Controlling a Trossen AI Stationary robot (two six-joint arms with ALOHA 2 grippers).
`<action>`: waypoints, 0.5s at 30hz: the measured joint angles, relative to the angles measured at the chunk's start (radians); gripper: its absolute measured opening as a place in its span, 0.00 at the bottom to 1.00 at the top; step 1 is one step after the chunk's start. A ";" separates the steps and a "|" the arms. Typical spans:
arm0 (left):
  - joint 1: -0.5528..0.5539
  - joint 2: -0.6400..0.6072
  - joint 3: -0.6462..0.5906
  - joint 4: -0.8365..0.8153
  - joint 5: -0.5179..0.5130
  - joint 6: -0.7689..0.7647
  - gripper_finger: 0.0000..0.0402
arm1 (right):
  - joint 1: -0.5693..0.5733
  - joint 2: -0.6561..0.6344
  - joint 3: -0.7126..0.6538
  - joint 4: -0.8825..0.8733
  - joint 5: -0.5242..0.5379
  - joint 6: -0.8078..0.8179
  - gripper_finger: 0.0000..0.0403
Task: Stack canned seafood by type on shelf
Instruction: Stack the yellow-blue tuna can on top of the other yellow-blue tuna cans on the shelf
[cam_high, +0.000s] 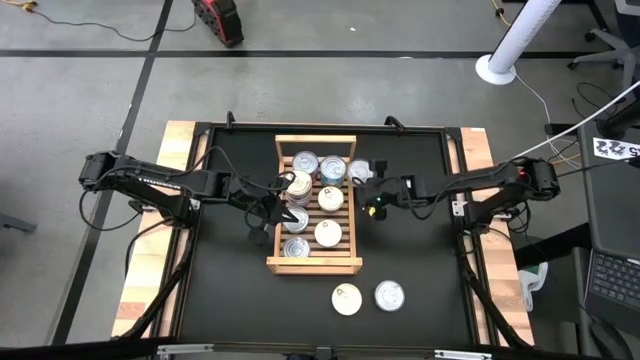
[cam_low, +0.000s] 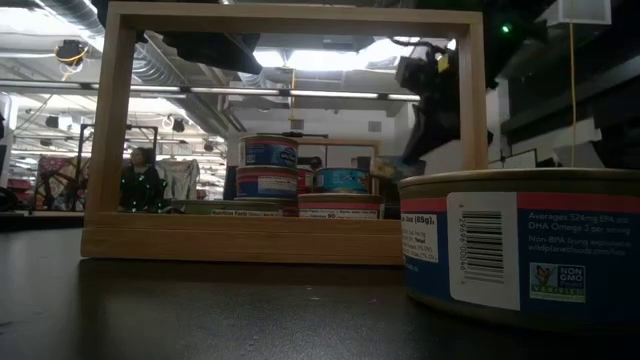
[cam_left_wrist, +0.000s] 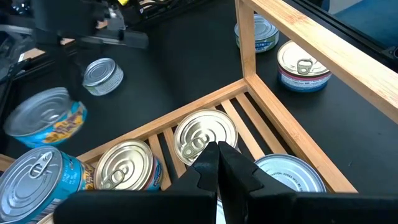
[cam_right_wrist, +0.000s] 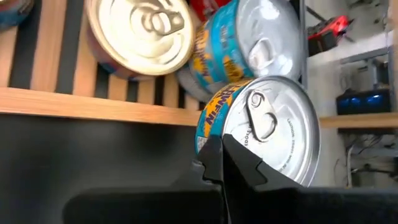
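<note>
The wooden slatted shelf lies mid-table and holds several round tins, some of them stacked. My left gripper reaches in over the shelf's left side. It is shut and sits just above a silver-lidded tin resting on the slats. My right gripper is shut and sits just off the shelf's right rail. Its tips are at a blue-and-yellow tin with a silver lid, which they hold up off the table. Two more tins stand near the table's near edge. My right gripper's shut fingertips grip the side wall of the blue-and-yellow tin, coming level from the table's right. The tin is in the air beside the shelf's right rail.
The shelf has raised end frames at its near end and far end. In the low view, a blue-and-red labelled tin stands close in front. Wooden planks run along the table's left side and right side. Open black tabletop lies near-left.
</note>
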 joint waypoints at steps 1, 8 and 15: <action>0.000 0.000 0.000 0.000 0.000 0.000 0.00 | -0.006 0.000 0.015 -0.013 0.001 -0.015 0.00; 0.000 0.000 0.000 0.000 0.000 0.000 0.00 | -0.019 0.000 0.107 -0.063 0.003 -0.106 0.00; 0.000 0.000 0.000 0.000 0.000 0.000 0.00 | -0.019 0.000 0.152 -0.021 -0.057 -0.209 0.00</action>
